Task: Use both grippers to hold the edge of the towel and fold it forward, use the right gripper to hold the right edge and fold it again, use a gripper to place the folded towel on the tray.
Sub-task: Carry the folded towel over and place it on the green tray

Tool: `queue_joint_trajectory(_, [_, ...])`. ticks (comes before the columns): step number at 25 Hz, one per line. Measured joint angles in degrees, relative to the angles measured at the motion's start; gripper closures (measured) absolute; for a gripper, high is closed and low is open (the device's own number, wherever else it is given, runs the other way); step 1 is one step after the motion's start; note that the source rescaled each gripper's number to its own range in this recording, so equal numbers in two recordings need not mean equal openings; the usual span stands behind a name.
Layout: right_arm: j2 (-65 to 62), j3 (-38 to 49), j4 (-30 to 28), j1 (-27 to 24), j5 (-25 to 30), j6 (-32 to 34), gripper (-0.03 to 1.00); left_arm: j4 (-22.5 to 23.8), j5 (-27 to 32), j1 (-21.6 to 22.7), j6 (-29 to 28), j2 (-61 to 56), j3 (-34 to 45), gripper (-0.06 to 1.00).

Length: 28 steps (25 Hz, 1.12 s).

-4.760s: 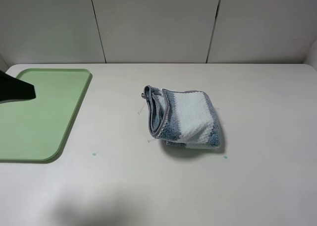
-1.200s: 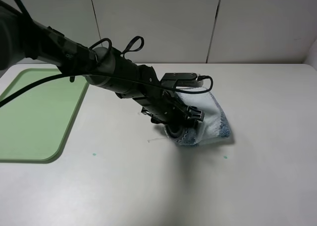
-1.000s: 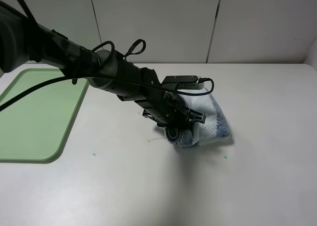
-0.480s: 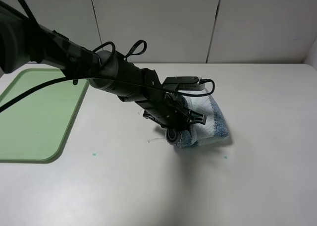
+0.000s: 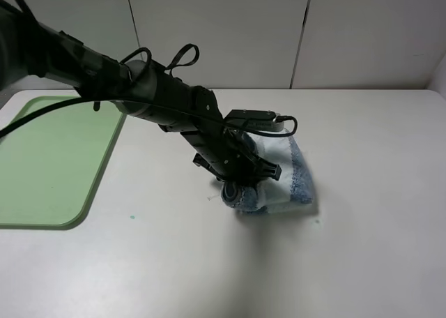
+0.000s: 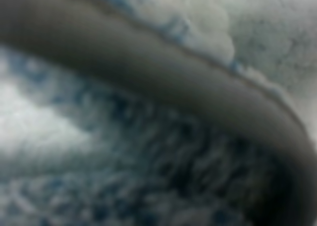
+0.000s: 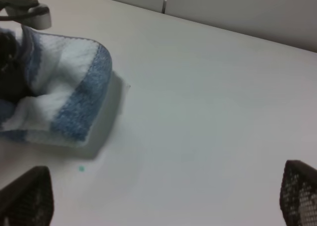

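Note:
The folded towel (image 5: 287,177), striped blue-grey and white, lies bunched near the table's middle. My left gripper (image 5: 240,184) reaches across from the left and is buried in the towel's left end, with its jaws closed on the cloth. The left wrist view is filled with blurred terry cloth (image 6: 124,161) and the grey hem (image 6: 163,87). The right wrist view shows the towel (image 7: 64,102) well away from my right gripper (image 7: 161,198), whose fingertips (image 7: 27,196) stand wide apart and empty. The right gripper is out of the exterior view. The light-green tray (image 5: 49,157) lies at the far left.
The left arm's black links and cable (image 5: 139,95) stretch from the upper left over the table and the tray's right rim. White wall panels (image 5: 223,32) stand behind the table. A small green mark (image 5: 132,217) is on the tabletop.
The left arm came in from the left and closed on the towel. In the last second it has drawn the towel slightly left and forward, bunching its left end.

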Motion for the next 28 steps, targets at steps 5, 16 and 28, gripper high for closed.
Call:
queue_joint_trajectory(5, [0.00,0.00,0.00,0.00,0.00,0.00,-0.03,4.92,4.81,3.22,0.00,-2.21,0.49,0.72])
queue_joint_trajectory(16, [0.00,0.00,0.00,0.00,0.00,0.00,-0.03,14.68,12.08,11.23,-0.04,-7.86,0.99,0.74])
queue_joint_trajectory(28, [0.00,0.00,0.00,0.00,0.00,0.00,-0.03,21.86,19.28,19.66,-0.04,-11.78,1.56,0.74])
